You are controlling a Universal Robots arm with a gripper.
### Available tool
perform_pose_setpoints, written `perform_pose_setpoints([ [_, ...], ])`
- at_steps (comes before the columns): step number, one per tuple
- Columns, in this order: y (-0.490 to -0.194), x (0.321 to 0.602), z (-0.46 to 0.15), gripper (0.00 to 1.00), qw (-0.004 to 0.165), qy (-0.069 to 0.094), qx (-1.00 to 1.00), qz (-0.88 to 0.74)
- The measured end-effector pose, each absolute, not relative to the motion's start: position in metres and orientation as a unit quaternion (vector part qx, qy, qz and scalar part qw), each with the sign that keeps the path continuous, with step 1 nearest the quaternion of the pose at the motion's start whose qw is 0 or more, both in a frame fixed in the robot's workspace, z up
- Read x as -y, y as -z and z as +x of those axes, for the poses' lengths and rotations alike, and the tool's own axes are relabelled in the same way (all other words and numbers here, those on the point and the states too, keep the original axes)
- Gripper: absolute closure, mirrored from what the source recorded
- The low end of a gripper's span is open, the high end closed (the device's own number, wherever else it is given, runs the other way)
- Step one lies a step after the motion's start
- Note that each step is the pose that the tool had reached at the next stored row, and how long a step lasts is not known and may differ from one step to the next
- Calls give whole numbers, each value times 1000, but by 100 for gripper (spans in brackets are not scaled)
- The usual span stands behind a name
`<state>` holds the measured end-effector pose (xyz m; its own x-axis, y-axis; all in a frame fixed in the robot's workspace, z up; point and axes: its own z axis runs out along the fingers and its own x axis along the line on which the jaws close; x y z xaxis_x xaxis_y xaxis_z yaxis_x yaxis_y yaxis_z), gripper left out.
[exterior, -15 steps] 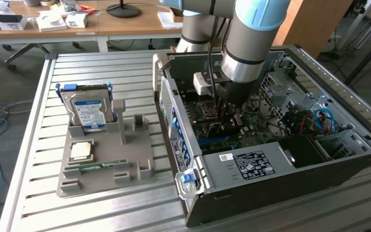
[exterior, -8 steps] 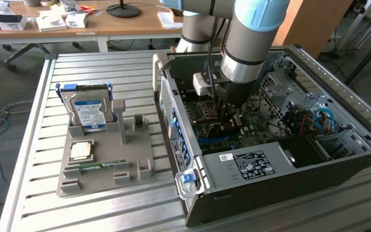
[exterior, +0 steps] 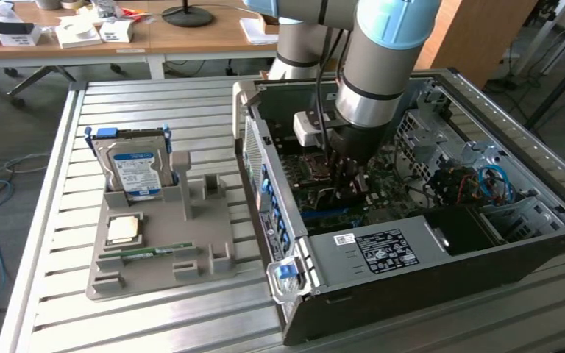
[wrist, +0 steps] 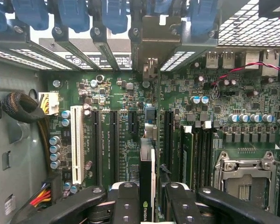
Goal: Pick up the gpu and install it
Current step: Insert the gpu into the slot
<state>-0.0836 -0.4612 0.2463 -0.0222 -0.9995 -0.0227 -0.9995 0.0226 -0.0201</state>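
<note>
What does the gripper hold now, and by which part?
The gripper holds the gpu edge-on by its upper edge, one finger on each flat face, above the motherboard.

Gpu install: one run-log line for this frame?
stage: insertion | gripper: shut on gpu | gpu: edge-on, over motherboard slots | location: inside computer case | hard drive: on fixture tray

An NVIDIA eye logo marks the gpu [wrist: 146, 186]; other labels are illegible.

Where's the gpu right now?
The gpu sits edge-on between the gripper fingers, inside the open computer case, just above the motherboard slots.
</note>
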Motion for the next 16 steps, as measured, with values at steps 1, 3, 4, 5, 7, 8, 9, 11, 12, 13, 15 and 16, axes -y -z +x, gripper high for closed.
perform_pose_setpoints([
  [1, -246, 461, -84, 74, 15, -1, -715, -699],
  [3, -246, 461, -84, 74, 15, -1, -715, -699],
  [4, -246, 461, -84, 74, 15, -1, -715, -699],
  [5, -246, 461, -84, 74, 15, -1, -715, -699],
  [7, -246, 461, -84, 74, 15, -1, -715, -699],
  [8, -246, 461, -84, 74, 15, -1, -715, -699],
  [9, -246, 461, -84, 74, 15, -1, -715, -699],
  [11, -246, 461, -84, 74, 15, -1, -715, -699],
  [12, -246, 461, -84, 74, 15, -1, -715, -699],
  [13, -246, 461, -84, 74, 15, -1, -715, -699],
  [15, -246, 461, -84, 74, 15, -1, -715, -699],
  [16, -246, 461, -84, 74, 15, -1, -715, -699],
])
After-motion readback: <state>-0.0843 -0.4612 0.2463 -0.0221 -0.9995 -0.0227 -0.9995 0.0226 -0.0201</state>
